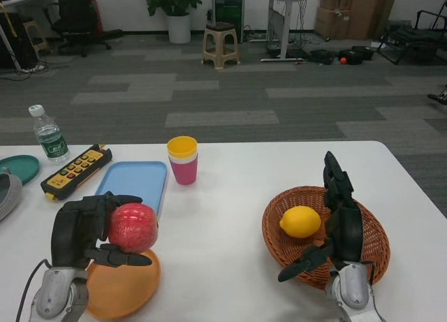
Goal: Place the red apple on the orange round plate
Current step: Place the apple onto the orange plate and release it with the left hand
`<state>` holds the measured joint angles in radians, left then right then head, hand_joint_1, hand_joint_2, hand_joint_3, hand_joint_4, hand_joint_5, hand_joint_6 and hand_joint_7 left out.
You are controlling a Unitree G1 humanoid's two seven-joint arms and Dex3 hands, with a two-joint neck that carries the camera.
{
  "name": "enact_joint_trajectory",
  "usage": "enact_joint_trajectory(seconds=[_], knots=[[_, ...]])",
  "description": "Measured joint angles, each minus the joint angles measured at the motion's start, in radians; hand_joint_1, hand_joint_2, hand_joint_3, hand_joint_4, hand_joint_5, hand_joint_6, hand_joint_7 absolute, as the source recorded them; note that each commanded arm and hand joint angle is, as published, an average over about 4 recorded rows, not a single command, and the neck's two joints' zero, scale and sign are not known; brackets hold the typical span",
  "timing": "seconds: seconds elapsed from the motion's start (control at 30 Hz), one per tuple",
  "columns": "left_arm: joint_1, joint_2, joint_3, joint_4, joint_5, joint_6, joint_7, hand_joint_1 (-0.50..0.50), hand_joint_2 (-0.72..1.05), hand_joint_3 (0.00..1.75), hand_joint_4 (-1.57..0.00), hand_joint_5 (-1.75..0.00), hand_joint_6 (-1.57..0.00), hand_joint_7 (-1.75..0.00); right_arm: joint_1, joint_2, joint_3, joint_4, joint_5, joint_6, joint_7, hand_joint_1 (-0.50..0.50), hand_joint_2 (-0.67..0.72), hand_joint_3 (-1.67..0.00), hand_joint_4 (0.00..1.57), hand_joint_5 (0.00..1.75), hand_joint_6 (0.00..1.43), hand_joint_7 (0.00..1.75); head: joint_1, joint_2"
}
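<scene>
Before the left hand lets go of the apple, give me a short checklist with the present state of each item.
1. Red apple held by the left hand: ok, fingers wrap above and below it.
2. Apple over the orange round plate: cannot tell, it shows at the plate's far edge, near the blue tray.
3. Apple resting on the plate: cannot tell, height is not readable from this view.
4. Plate free of other things: ok, its visible part is bare.
5. Right hand out of the way: ok, open over the wicker basket beside the lemon.
</scene>
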<state>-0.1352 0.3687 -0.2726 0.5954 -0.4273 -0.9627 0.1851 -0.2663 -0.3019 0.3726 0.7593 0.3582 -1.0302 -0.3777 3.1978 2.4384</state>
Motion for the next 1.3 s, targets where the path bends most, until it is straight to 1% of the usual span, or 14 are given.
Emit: enact_joint_trajectory(seconds=[0.1, 0.2, 0.27, 0.37, 0.43, 0.5, 0.6, 0.77, 0.9, 1.03, 1.17, 1.23, 1.27, 1.3], knots=[[0.039, 0.004, 0.005, 0.053, -0.009, 0.000, -0.004, -0.41, 0.69, 0.02, -1.57, -1.75, -1.57, -1.68, 0.000, -0.001, 0.000, 0.002, 0.000, 0.000, -0.001, -0.21, 0.60, 0.00, 0.00, 0.00, 0.00, 0.00, 0.011, -0.008], [0.050, 0.004, 0.000, 0.130, -0.034, 0.000, -0.013, -0.41, 0.69, 0.02, -1.57, -1.75, -1.57, -1.68, 0.000, 0.000, 0.002, 0.006, 0.001, 0.000, -0.003, -0.21, 0.60, 0.00, 0.00, 0.00, 0.00, 0.00, 0.018, -0.014], [0.042, 0.002, -0.016, 0.199, -0.081, 0.000, -0.030, -0.41, 0.72, 0.04, -1.57, -1.75, -1.57, -1.68, 0.001, 0.001, 0.004, 0.008, 0.000, 0.000, -0.002, -0.21, 0.60, 0.00, 0.00, 0.00, 0.00, 0.00, 0.025, -0.022], [0.021, -0.009, -0.073, 0.293, -0.208, 0.000, -0.066, -0.41, 0.78, 0.00, -1.57, -1.75, -1.57, -1.68, 0.002, 0.001, 0.006, 0.010, 0.000, 0.000, -0.003, -0.21, 0.60, 0.00, 0.00, 0.00, 0.00, 0.00, 0.028, -0.025], [0.009, -0.015, -0.108, 0.330, -0.270, 0.001, -0.083, -0.41, 0.78, 0.04, -1.57, -1.75, -1.57, -1.68, 0.002, 0.002, 0.006, 0.010, 0.000, 0.000, -0.003, -0.21, 0.60, 0.00, 0.00, 0.00, 0.00, 0.00, 0.030, -0.030], [-0.008, -0.018, -0.130, 0.365, -0.303, 0.000, -0.092, -0.41, 0.78, 0.07, -1.57, -1.75, -1.57, -1.68, 0.002, 0.002, 0.006, 0.011, 0.000, 0.000, -0.003, -0.21, 0.60, 0.00, 0.00, 0.00, 0.00, 0.00, 0.031, -0.033], [-0.039, -0.024, -0.149, 0.422, -0.336, 0.000, -0.102, -0.41, 0.78, 0.00, -1.57, -1.75, -1.55, -1.68, 0.002, 0.002, 0.006, 0.011, 0.000, 0.000, -0.003, -0.21, 0.60, 0.00, 0.00, 0.00, 0.00, 0.00, 0.033, -0.038], [-0.057, -0.037, -0.160, 0.462, -0.349, 0.000, -0.111, -0.41, 0.78, 0.07, -1.57, -1.75, -1.56, -1.68, 0.002, 0.002, 0.006, 0.011, 0.001, 0.000, -0.003, -0.21, 0.60, 0.00, 0.00, 0.00, 0.00, 0.00, 0.036, -0.045], [-0.057, -0.037, -0.161, 0.464, -0.349, 0.000, -0.113, -0.41, 0.78, 0.04, -1.53, -1.75, -1.54, -1.61, 0.002, 0.002, 0.006, 0.012, 0.001, 0.000, -0.003, -0.21, 0.60, 0.00, 0.00, 0.00, 0.00, 0.00, 0.040, -0.048], [-0.057, -0.037, -0.162, 0.463, -0.349, 0.000, -0.113, -0.40, 0.78, 0.09, -1.53, -1.75, -1.52, -1.57, 0.002, 0.002, 0.006, 0.012, 0.001, 0.000, -0.003, -0.21, 0.60, 0.00, 0.00, 0.00, 0.00, 0.00, 0.045, -0.051], [-0.057, -0.037, -0.162, 0.463, -0.351, 0.000, -0.113, -0.32, 0.78, 0.09, -1.47, -1.75, -1.46, -1.40, 0.002, 0.002, 0.006, 0.012, 0.001, 0.000, -0.003, -0.21, 0.60, 0.00, 0.00, 0.00, 0.00, 0.00, 0.047, -0.053], [-0.057, -0.037, -0.164, 0.463, -0.358, 0.000, -0.113, -0.29, 0.78, 0.09, -1.39, -1.75, -1.41, -1.24, 0.002, 0.002, 0.006, 0.012, 0.001, 0.000, -0.003, -0.21, 0.60, 0.00, 0.00, 0.00, 0.00, 0.00, 0.047, -0.053], [-0.057, -0.038, -0.165, 0.463, -0.363, 0.000, -0.114, -0.29, 0.74, 0.09, -1.28, -1.59, -1.35, -1.12, 0.002, 0.002, 0.006, 0.012, 0.001, 0.000, -0.003, -0.21, 0.60, 0.00, 0.00, 0.00, 0.00, 0.00, 0.047, -0.053], [-0.057, -0.038, -0.167, 0.463, -0.368, 0.000, -0.114, -0.30, 0.72, 0.07, -1.09, -1.28, -1.28, -0.98, 0.002, 0.002, 0.006, 0.012, 0.001, 0.000, -0.003, -0.21, 0.60, 0.00, 0.00, 0.00, 0.00, 0.00, 0.047, -0.053]])
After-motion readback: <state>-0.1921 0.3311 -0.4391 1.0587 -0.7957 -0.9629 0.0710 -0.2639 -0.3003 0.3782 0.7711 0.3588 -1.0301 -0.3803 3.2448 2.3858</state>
